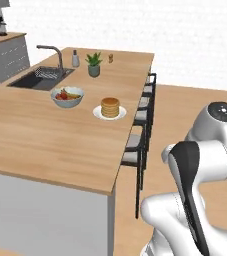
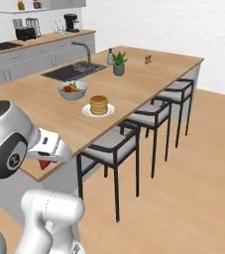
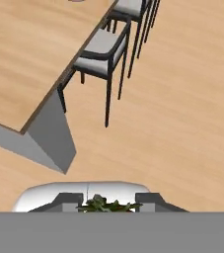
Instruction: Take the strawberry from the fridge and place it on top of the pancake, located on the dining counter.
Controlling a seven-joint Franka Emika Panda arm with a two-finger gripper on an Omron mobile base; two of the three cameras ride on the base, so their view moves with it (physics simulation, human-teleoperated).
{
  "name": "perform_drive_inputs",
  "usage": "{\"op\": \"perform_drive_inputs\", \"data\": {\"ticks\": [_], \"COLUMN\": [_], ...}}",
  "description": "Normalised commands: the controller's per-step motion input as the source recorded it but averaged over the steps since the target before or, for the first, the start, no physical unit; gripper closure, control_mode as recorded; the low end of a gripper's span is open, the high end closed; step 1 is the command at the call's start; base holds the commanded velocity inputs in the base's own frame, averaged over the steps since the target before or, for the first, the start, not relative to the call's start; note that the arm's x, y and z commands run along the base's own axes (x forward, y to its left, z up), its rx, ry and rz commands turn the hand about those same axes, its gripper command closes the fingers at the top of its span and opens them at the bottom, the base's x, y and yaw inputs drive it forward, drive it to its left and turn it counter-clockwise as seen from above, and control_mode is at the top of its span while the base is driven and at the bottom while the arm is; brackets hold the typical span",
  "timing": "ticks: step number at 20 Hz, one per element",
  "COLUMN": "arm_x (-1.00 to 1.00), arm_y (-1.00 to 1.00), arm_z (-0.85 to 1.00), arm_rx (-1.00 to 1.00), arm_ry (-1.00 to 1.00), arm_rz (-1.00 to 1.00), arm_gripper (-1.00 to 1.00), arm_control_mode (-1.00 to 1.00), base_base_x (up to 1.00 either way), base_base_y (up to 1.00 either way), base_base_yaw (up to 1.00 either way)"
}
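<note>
My tool (image 3: 107, 203) pinches the tiny dark red strawberry (image 3: 106, 204), green leaves showing between its tips, low off the near corner of the light wooden kitchen island (image 1: 45, 145) — the golden-brown pancake stack (image 1: 110, 107) lies well ahead, beside the grey fruit bowl (image 1: 67, 96).

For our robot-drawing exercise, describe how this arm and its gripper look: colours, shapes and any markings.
The arm is built of glossy white, rounded shells with dark grey to black joint sections. A round grey cap with small marks tops one joint. The gripper has two small dark finger tips on a white hand. No cables are visible.
</note>
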Motion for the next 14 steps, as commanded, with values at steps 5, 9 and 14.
{"op": "perform_drive_inputs", "data": {"ticks": [5,9,14], "arm_x": [0.00,0.00,0.00], "arm_y": [0.00,0.00,0.00], "arm_z": [0.00,0.00,0.00], "arm_rx": [0.00,0.00,0.00], "arm_ry": [0.00,0.00,0.00], "arm_rz": [0.00,0.00,0.00], "arm_gripper": [1.00,1.00,1.00], "arm_control_mode": [1.00,1.00,1.00], "base_base_x": [0.36,0.10,0.00], "base_base_y": [-1.00,-1.00,-0.99], "base_base_yaw": [0.56,0.57,0.70]}}
